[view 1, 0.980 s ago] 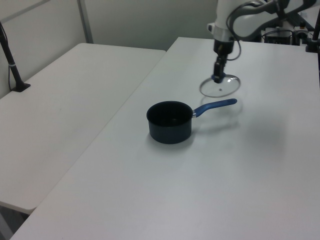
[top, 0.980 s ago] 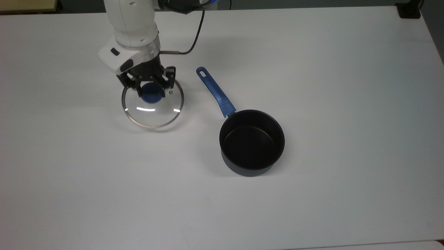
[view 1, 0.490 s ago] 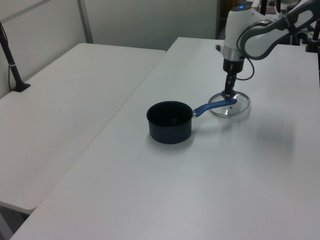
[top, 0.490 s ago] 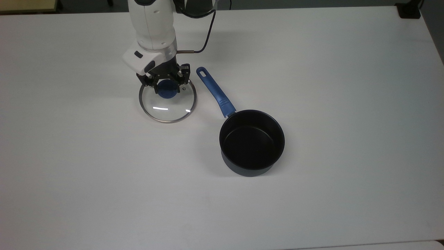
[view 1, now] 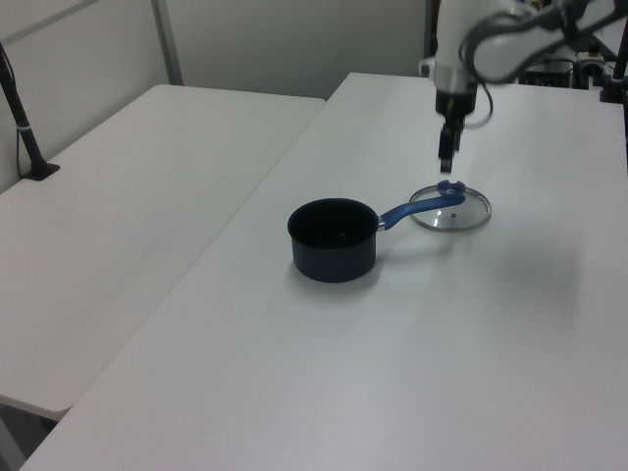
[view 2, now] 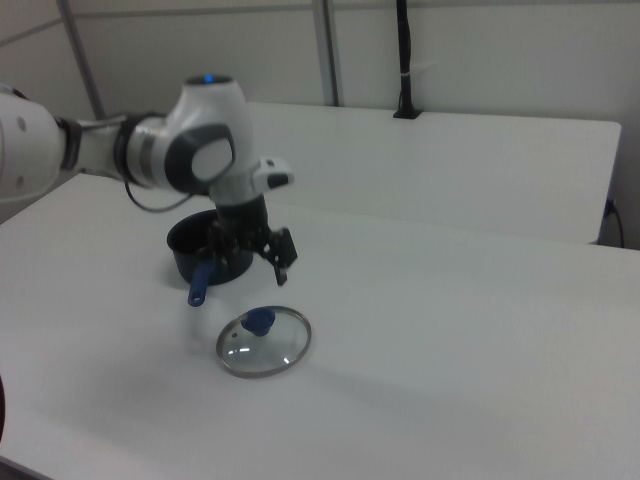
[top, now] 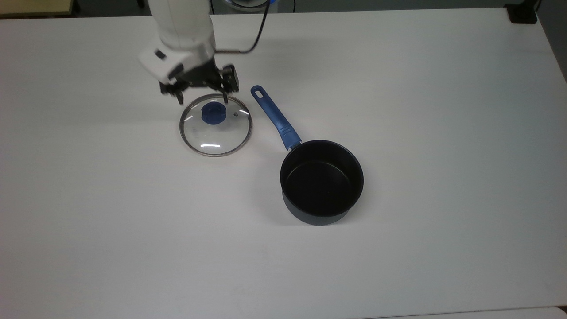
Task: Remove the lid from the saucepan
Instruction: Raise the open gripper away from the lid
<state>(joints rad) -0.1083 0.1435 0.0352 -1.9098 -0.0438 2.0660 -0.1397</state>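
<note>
The lid (top: 215,133), clear glass with a metal rim and a blue knob (top: 213,113), lies flat on the white table (top: 398,88), left of the saucepan's handle in the top view. My gripper (top: 202,96) hangs open above the lid's far edge, fingers spread, nothing between them. The dark saucepan (top: 322,181) stands uncovered, its blue handle (top: 275,118) pointing toward the lid. In the left view the gripper (view 1: 446,162) is clear above the lid (view 1: 449,212), beyond the saucepan (view 1: 334,238). In the right view the gripper (view 2: 248,262) hovers over the lid (view 2: 264,345) and partly hides the saucepan (view 2: 190,245).
The arm's black cable (top: 259,31) loops behind the wrist. A black clamp (top: 522,13) sits at the table's far right corner in the top view. A second white table (view 1: 128,177) adjoins, with a black post (view 1: 20,108) on it.
The lid, held tilted in the air a second ago, came down flat onto the table beside the handle. The gripper then let go of the knob, opened and rose.
</note>
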